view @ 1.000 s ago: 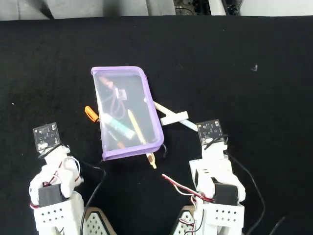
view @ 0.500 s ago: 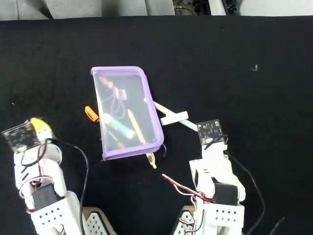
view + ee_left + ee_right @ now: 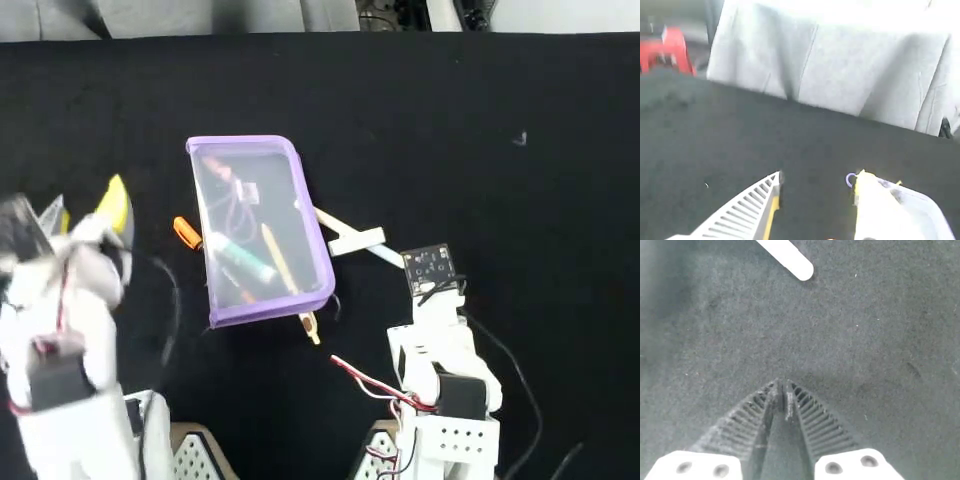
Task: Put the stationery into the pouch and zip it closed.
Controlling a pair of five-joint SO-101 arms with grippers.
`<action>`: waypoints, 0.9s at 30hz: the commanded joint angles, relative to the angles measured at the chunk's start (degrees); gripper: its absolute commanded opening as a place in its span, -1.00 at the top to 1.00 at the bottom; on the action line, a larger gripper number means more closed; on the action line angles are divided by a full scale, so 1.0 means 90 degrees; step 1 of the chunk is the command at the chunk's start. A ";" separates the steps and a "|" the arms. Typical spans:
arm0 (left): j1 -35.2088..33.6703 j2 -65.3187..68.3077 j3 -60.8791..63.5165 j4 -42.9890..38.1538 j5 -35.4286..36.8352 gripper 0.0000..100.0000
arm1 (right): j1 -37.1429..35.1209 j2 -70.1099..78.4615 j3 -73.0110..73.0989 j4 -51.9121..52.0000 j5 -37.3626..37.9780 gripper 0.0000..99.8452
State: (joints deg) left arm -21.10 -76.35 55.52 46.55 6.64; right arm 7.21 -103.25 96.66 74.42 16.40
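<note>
the pouch (image 3: pixel 262 185) holds several pens (image 3: pixel 240 262); a marker (image 3: pixel 186 232) lies just left of it, two crossed sticks (image 3: pixel 352 240) just right, a short stick (image 3: pixel 310 327) at its near edge.

The left arm (image 3: pixel 62 330) and right arm (image 3: pixel 440 365) are moulded white, strung with black and red cables; the left gripper (image 3: pixel 819 176) is seemingly tipped yellow.

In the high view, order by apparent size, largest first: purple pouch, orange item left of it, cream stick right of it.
1. purple pouch
2. cream stick
3. orange item
The differences are clear.
</note>
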 commanded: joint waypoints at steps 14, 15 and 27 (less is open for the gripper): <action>0.0484 1.0002 -0.7897 0.1924 0.1670 0.51 | 0.0039 -0.0581 -0.0015 0.0039 0.0049 0.98; 0.0474 1.0462 -0.8327 0.1993 0.1973 0.51 | 0.0039 -0.0581 -0.0015 0.0039 0.0049 0.98; 0.1363 1.4437 -1.3387 0.3585 0.3468 0.50 | 0.0039 -0.0581 -0.0015 0.0039 0.0049 0.98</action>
State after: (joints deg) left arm -11.78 46.81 -49.19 75.21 35.21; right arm 7.21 -103.25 96.66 74.42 16.40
